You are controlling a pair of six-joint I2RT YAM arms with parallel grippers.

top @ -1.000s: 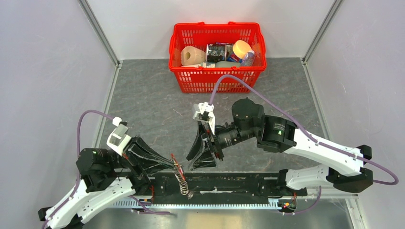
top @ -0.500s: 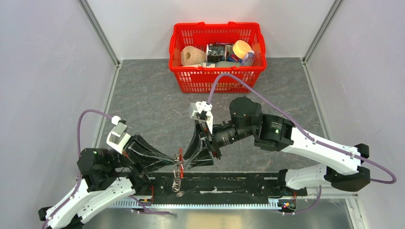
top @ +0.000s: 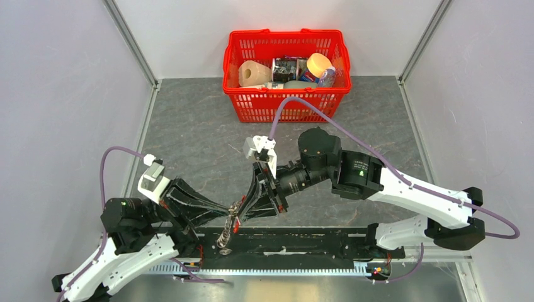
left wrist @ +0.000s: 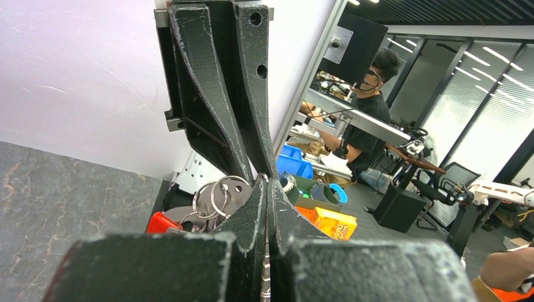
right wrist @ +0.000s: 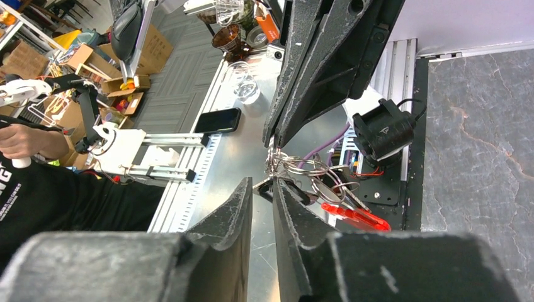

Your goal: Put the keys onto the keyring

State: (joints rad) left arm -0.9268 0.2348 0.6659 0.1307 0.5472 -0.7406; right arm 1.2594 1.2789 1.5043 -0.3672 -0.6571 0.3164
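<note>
The keyring (top: 227, 228) hangs over the table's near edge, its silvery rings (left wrist: 217, 195) and red strap (right wrist: 352, 216) dangling. My left gripper (top: 228, 209) is shut on one of the rings, pads pressed together (left wrist: 267, 179). From the right, my right gripper (top: 240, 212) meets the bunch tip to tip with the left fingers (right wrist: 315, 63). Its jaws stand narrow (right wrist: 263, 184), closing around a small dark piece with a silvery edge, the keys (right wrist: 291, 190), right at the rings (right wrist: 302, 168).
A red basket (top: 286, 106) with a paper roll, cans and packets stands at the back middle. The black mounting bar (top: 315, 242) and aluminium rail run along the near edge below the bunch. Grey walls close both sides.
My right gripper has edged left at the hanging bunch and narrowed its jaws. The left gripper has barely moved, the bunch swinging left.
</note>
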